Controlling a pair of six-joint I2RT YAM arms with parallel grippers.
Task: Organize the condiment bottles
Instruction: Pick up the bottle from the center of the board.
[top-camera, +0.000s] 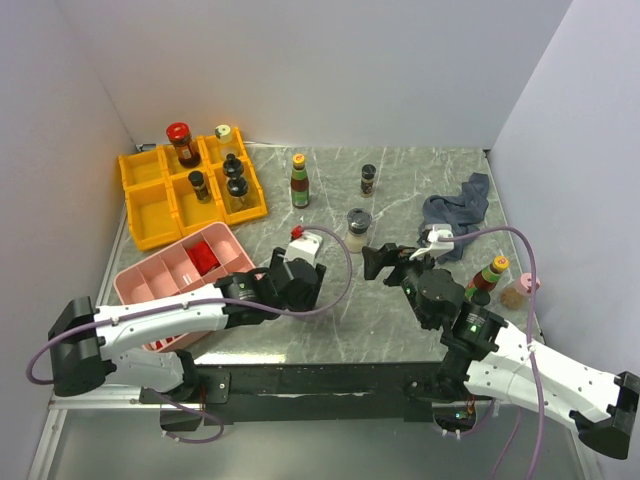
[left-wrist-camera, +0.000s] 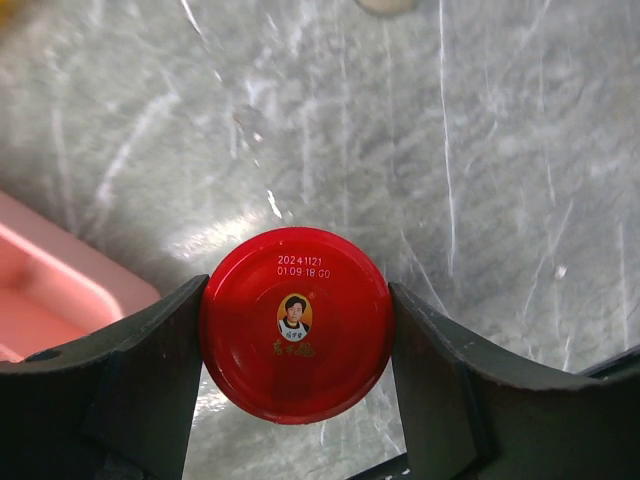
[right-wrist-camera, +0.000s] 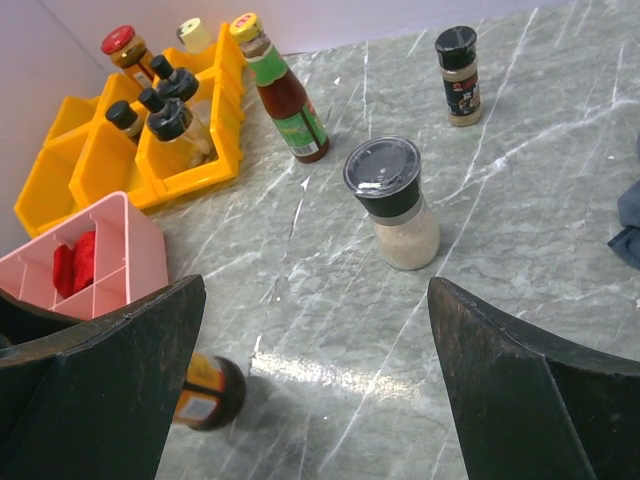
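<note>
My left gripper (left-wrist-camera: 297, 335) is shut on a red-lidded dark sauce jar (left-wrist-camera: 295, 325), a finger on each side of its lid. In the top view that gripper (top-camera: 300, 252) holds the jar (top-camera: 296, 232) beside the pink tray. The jar's lower end shows in the right wrist view (right-wrist-camera: 205, 392). My right gripper (top-camera: 382, 260) is open and empty (right-wrist-camera: 318, 300). A pale black-capped shaker (right-wrist-camera: 392, 200) stands ahead of it. A yellow-capped bottle (top-camera: 299, 181) and a black-capped spice jar (top-camera: 368, 180) stand farther back. Another yellow-capped bottle (top-camera: 490, 272) and a pale jar (top-camera: 517, 292) stand at the right.
Yellow bins (top-camera: 150, 205) at the back left hold a red-lidded jar (top-camera: 181, 143), a pale shaker (top-camera: 225, 138) and black-capped jars (top-camera: 235, 180). The pink tray (top-camera: 165, 275) with red blocks is at the front left. A dark cloth (top-camera: 455, 210) lies at the back right.
</note>
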